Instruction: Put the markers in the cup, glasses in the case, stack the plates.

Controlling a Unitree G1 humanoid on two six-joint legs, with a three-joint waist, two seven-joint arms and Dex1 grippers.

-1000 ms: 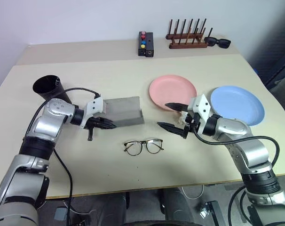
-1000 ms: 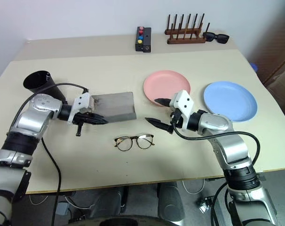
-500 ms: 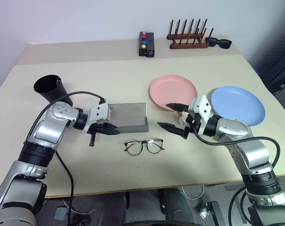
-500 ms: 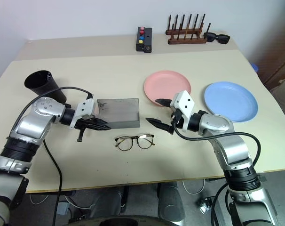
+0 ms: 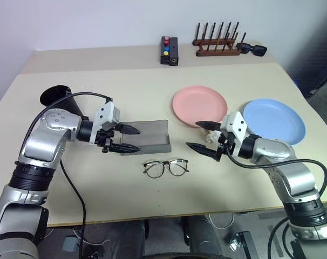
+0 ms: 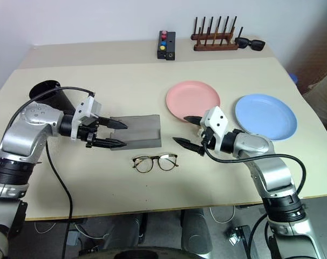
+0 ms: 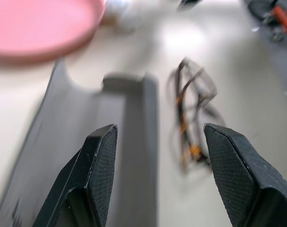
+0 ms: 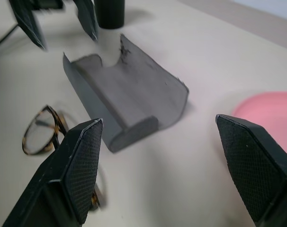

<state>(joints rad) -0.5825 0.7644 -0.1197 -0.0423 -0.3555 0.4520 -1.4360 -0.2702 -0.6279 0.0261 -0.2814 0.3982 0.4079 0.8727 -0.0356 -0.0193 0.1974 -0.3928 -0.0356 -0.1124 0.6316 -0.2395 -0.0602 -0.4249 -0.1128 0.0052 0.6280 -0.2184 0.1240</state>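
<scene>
- One grey case [image 5: 144, 138] lies open mid-desk, its lid flat toward the far edge.
- One pair of glasses [image 5: 165, 168] sits just nearward of the case.
- Two plates: pink [image 5: 199, 106], blue [image 5: 273, 120], side by side, apart.
- One black cup [image 5: 56, 98] stands near the desk's left edge.
- Left end effector [image 5: 130, 138] hangs spread over the case's left end, empty.
- Right end effector [image 5: 202, 136] gapes wide, empty.
</scene>
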